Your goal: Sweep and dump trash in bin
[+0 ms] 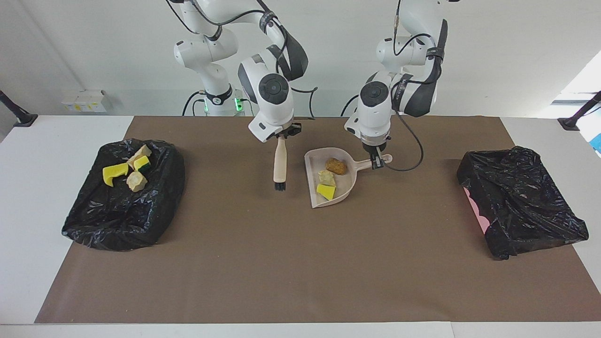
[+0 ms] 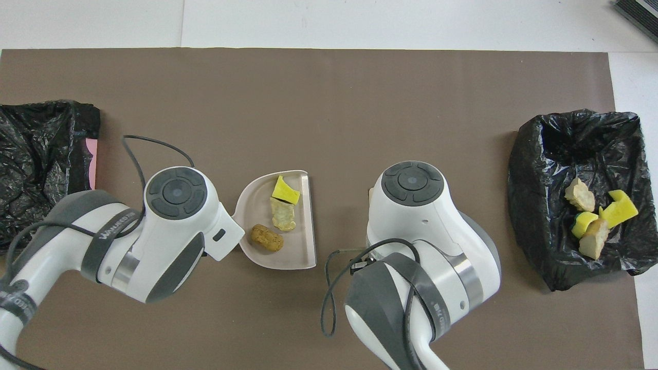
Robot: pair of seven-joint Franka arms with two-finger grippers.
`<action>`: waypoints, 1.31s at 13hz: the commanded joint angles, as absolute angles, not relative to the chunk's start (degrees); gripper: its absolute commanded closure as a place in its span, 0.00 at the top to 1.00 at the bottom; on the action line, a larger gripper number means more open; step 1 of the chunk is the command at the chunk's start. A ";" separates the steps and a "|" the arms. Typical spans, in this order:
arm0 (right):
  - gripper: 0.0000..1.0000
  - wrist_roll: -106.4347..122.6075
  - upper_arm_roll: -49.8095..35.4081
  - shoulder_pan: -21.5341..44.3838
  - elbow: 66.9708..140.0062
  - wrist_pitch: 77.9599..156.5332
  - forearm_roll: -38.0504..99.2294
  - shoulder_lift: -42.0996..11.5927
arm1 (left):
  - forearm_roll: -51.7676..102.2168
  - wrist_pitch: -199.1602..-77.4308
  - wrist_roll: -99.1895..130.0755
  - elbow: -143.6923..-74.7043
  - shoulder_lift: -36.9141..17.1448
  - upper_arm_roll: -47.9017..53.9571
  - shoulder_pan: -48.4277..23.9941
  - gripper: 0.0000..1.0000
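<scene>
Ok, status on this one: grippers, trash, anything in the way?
Left gripper shut on dustpan handle. Right gripper shut on brush. Three scraps in dustpan, four in bin. Nothing in the way.

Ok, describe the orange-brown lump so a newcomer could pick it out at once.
Find the beige dustpan at the middle of the brown mat, its handle in the shut left gripper. Three scraps lie in it in a row. The orange-brown lump is the one closest to the handle: rounded and rough, unlike the pale beige chunk and the yellow sponge piece beside it.
</scene>
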State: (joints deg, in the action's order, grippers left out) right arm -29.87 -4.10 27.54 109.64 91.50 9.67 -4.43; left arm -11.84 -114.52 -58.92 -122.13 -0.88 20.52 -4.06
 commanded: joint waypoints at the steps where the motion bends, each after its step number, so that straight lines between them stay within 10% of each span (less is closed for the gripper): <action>1: 0.00 -30.58 -4.66 30.04 113.02 92.63 8.52 -1.50 | -8.36 -111.11 -70.52 -122.26 5.26 13.39 -4.31 0.00; 17: 0.00 -41.04 -5.71 43.07 109.68 110.48 16.43 -16.44 | -8.35 -112.05 -107.91 -103.90 1.33 -29.61 -0.63 0.00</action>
